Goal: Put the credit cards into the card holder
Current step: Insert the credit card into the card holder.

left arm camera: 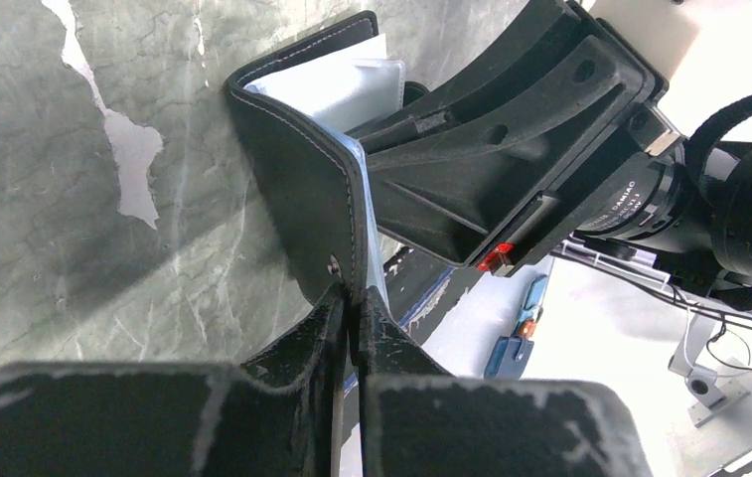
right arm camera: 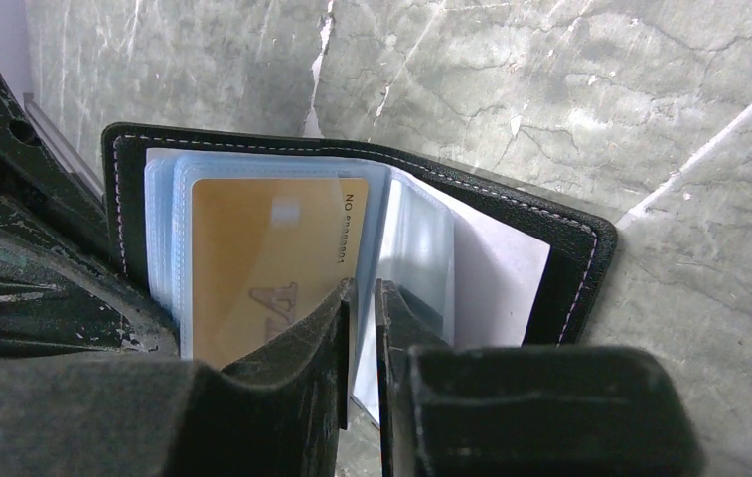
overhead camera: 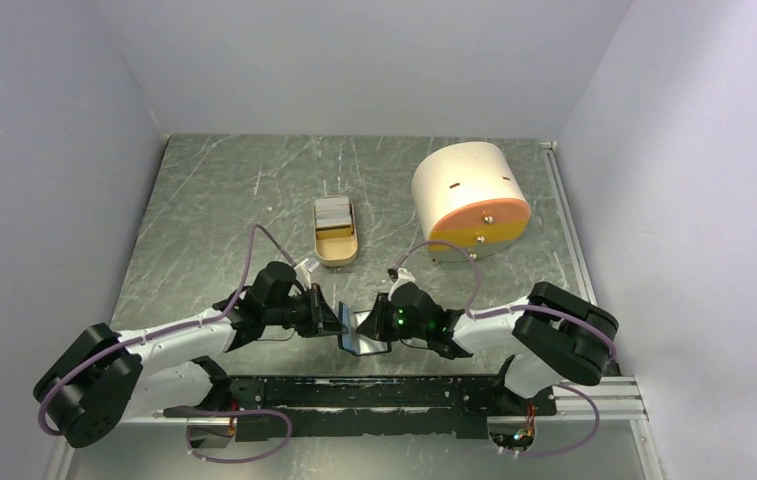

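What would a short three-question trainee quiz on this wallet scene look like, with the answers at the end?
1. True or false: the wallet is folded shut.
2. Where is the yellow card? A: under the cylinder. B: in a wallet sleeve. C: loose on the table.
3. Short answer: what do the left fingers pinch?

Key
1. False. It is open, with its sleeves showing.
2. B
3. The edge of the wallet's black cover.
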Controlling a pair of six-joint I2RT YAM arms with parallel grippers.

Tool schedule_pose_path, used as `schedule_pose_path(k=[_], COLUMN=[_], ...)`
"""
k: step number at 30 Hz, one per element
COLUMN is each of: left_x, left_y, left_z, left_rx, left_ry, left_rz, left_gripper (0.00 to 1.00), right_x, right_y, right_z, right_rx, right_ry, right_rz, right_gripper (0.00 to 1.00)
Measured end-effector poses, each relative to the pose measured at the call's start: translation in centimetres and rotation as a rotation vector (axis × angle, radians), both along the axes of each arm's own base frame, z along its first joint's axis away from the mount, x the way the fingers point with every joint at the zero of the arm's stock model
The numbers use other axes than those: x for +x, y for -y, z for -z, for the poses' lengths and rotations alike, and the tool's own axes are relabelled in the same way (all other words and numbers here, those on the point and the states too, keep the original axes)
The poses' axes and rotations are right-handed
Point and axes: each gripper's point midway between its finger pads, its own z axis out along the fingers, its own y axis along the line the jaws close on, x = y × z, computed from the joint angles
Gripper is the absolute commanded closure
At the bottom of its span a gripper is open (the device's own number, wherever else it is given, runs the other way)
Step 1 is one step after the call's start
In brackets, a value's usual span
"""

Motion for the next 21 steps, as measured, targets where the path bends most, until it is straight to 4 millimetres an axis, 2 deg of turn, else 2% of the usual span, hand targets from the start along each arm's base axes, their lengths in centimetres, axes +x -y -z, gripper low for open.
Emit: schedule_pose_path(k=[4,12,16,21], left_x=[0.0,0.4,0.2,0.1], left_y=[-0.1,-0.4,-1.0,-1.4], left_z=[0.3,1.0,2.1,2.5], left_rx=[0.013,0.083,0.141,0.166], left_ry=[-0.008,-0.043,-0.073,-0.085], left_rz=[-0.005,-0.021,-0.036,-0.044], left_gripper=[0.89,0.75,0.73,0.72], right_x=[0.0,0.0,0.0,0.0], right_y=[0.0,0.0,-0.1,0.2], right_z=[0.0,-0.1,-0.1,-0.2], right_rx=[0.002,0.006,0.011,0.007], right_ry=[0.002,0.004,0.010,0.018], right_rz=[-0.001,0.000,0.000,0.009], right_gripper=[0.82,0.78,0.77,0.76])
